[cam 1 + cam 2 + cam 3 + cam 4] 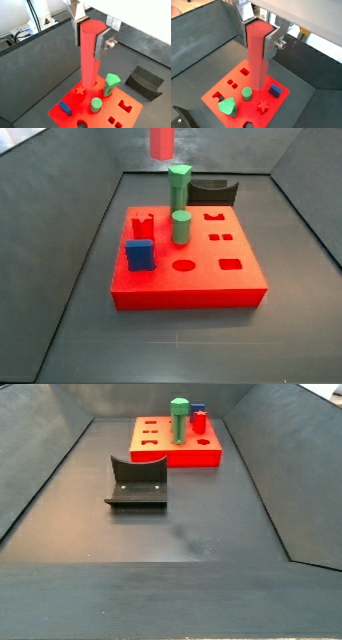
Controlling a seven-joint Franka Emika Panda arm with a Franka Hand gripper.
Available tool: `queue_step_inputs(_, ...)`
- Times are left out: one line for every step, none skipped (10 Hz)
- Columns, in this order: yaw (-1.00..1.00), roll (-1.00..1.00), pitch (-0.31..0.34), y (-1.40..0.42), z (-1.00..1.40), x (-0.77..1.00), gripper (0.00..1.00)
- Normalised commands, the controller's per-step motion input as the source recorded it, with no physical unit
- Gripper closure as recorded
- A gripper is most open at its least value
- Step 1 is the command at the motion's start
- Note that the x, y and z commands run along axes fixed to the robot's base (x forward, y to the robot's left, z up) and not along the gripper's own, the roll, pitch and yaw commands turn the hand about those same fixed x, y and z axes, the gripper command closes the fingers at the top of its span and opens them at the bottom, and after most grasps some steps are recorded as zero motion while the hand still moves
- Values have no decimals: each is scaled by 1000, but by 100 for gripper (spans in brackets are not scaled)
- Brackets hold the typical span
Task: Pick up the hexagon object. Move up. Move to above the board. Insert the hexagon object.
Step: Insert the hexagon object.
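My gripper [89,34] is shut on the top of the hexagon object [88,65], a tall thin red peg that hangs straight down between the fingers; both wrist views show this [258,36]. The peg's lower end hangs over the board [70,98], a thick red square block with shaped holes, near a red star [80,91] and the green pegs. In a side view only the peg's lower end [160,140] shows, high above the board [201,284]; the gripper is out of frame there. The peg touches nothing on the board.
A tall green peg [179,186], a short green peg [181,226] and a blue block [139,254] stand in the board. The dark fixture [138,482] stands on the floor beside the board [174,456]. Grey walls enclose the floor.
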Motion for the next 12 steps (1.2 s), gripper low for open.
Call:
queue_step_inputs(0,0,0,-11,0,-134,100)
queue_step_inputs(111,-41,-50,146,0,-460,100)
queue_step_inputs(31,-47,-83,414,0,-929,100)
queue_step_inputs(51,0,-31,514,0,-923,100)
queue_step_inputs(69,-100,-113,614,-151,-674,100)
queue_step_inputs(0,-291,-184,680,-406,-469,100)
queue_step_inputs(-177,-319,-210,483,-417,-169,100)
queue_step_inputs(-269,-321,-211,414,-394,0,100)
queue_step_inputs(-257,-323,-181,414,-417,0,100)
queue_step_inputs(-231,-214,-104,214,-634,203,100)
queue_step_inputs(-66,0,24,0,-671,391,100)
queue_step_inputs(-54,69,59,0,-686,426,100)
